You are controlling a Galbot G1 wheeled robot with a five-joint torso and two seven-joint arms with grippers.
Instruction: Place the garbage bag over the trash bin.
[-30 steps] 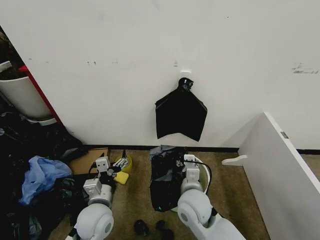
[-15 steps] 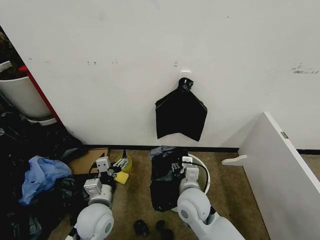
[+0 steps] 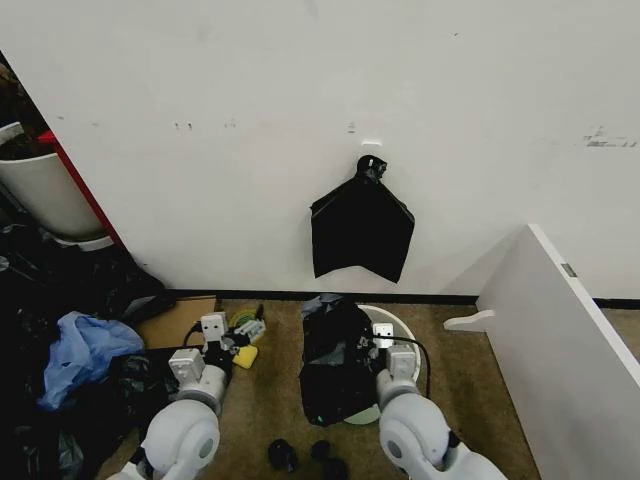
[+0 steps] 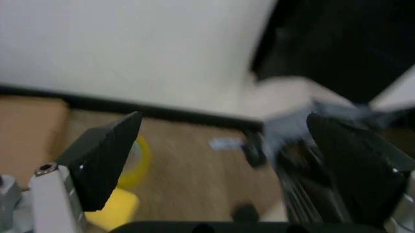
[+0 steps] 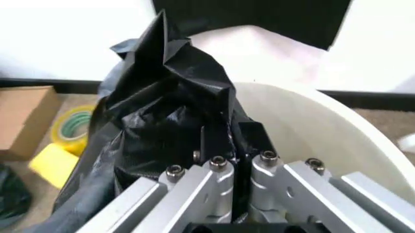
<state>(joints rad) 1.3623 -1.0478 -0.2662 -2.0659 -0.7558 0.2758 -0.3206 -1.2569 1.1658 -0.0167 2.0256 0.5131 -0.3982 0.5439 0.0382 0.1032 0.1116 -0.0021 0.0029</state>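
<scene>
While the garbage bag (image 5: 168, 111) hangs bunched over the left rim of the trash bin (image 3: 402, 322) on the floor by the wall, the robot would do well to draw its edge wide across the opening. The right gripper (image 5: 232, 145) reaches forward over the rim, jaws clenched on the plastic. The left gripper (image 4: 227, 160) moves beside it, jaws spread.

Right gripper (image 3: 368, 338), lower centre of the head view, was extended forward from its rounded white forearm; in the right wrist view its fingers (image 5: 224, 141) were pinched together on a fold of the garbage bag (image 5: 170, 116). Left gripper (image 3: 245, 328), lower left of the head view, was extended forward, jaws spread wide apart and empty.
</scene>
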